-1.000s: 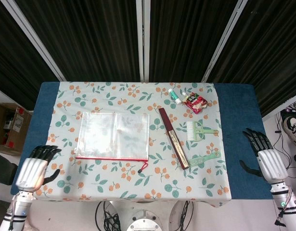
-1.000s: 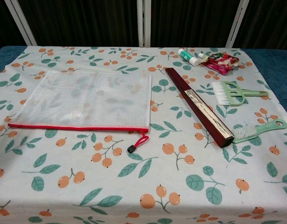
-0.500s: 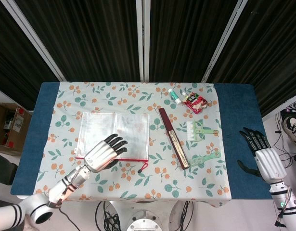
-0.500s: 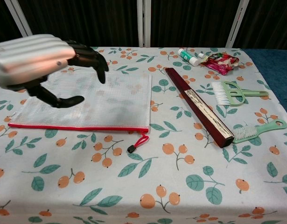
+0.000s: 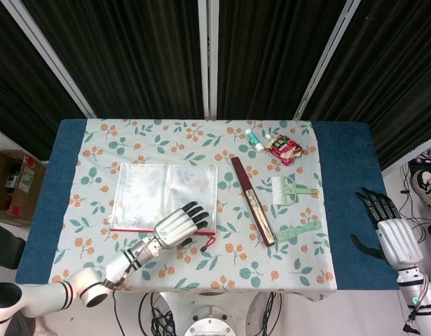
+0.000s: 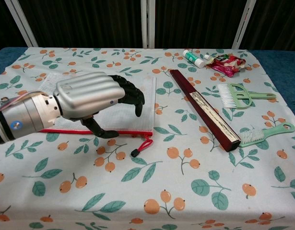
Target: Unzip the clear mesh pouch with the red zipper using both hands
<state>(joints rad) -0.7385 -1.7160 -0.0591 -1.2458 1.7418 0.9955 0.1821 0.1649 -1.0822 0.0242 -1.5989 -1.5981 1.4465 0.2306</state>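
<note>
From the head view, the mesh pouch (image 5: 166,197) lies flat on the left half of the flowered tablecloth (image 5: 201,269), its red zipper (image 5: 127,229) along the near edge. The left hand (image 5: 179,225) hovers over the pouch's near right corner, fingers spread and holding nothing. The right hand (image 5: 389,234) hangs off the table's right side, fingers apart and empty.

From the chest view, the left hand (image 6: 97,98) covers much of the pouch (image 6: 146,103), fingers curved downward, thumb just above the zipper (image 6: 142,131). The red pull cord (image 6: 142,145) lies just beside the pouch's near right corner.
</note>
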